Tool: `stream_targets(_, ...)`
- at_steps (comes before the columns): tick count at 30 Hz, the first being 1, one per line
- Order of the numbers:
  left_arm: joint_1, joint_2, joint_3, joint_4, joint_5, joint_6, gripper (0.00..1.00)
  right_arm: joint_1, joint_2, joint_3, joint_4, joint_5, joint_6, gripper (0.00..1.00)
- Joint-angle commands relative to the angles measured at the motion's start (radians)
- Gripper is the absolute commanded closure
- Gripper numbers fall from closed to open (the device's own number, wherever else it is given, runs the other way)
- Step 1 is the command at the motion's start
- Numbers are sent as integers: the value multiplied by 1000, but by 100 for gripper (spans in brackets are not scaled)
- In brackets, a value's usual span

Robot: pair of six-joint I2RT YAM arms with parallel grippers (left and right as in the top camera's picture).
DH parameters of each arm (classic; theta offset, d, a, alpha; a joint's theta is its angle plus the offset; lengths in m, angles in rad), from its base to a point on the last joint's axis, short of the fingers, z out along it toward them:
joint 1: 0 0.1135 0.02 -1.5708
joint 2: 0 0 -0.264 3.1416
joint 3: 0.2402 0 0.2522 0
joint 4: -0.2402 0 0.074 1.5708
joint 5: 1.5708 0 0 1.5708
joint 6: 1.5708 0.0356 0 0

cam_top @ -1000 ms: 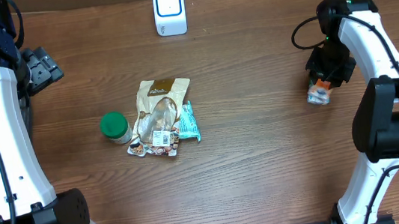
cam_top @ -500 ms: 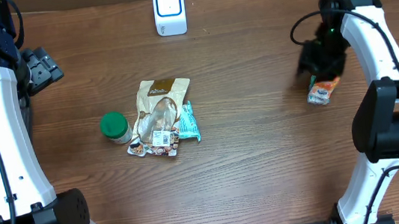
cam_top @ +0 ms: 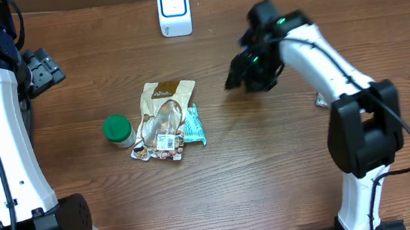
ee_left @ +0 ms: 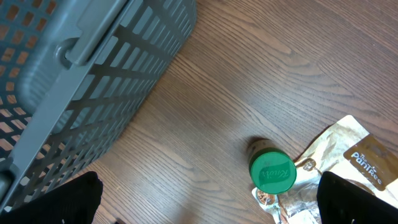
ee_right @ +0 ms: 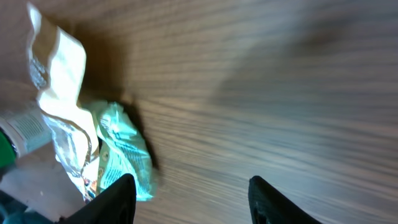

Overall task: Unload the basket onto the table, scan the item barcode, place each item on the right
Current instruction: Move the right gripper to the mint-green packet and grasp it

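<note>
The teal packet (ee_right: 124, 152) lies mid-table against the tan pouch (cam_top: 166, 104), whose label seems to read "Pankies"; the green-lidded jar (ee_left: 272, 172) stands just beside. We judge our right gripper (ee_right: 191, 183), spread and empty, is aimed at this heap. The white scanner (cam_top: 174, 10) waits behind; our left gripper (ee_left: 208, 180) hangs wide open by the grey basket (ee_left: 74, 74)

A white scanner (cam_top: 174, 10) stands upright at twelve o'clock. At nine o'clock lie a tan pouch (cam_top: 164, 108), a teal packet (cam_top: 195, 125) and a green-lidded jar (cam_top: 118, 129).

Wood table (cam_top: 274, 177) — scanner (cam_top: 174, 10), green-lidded jar (cam_top: 118, 129), pouch (cam_top: 162, 116), packet (cam_top: 194, 125)
</note>
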Motion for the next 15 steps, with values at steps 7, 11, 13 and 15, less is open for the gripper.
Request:
stream_targets(7, -2, -4, 2, -2, -13, 15, 0, 164, -5, -218, 227, -130, 195, 42)
stream_targets(11, -2, -4, 2, -2, -13, 15, 0, 211, -4, -288, 324, -134, 306, 42)
stream_targets(13, -2, -4, 2, -2, -13, 15, 0, 232, -4, -311, 350, -138, 339, 42)
stream_targets(15, -2, -4, 2, -2, -13, 15, 0, 251, -4, -326, 365, -138, 374, 47)
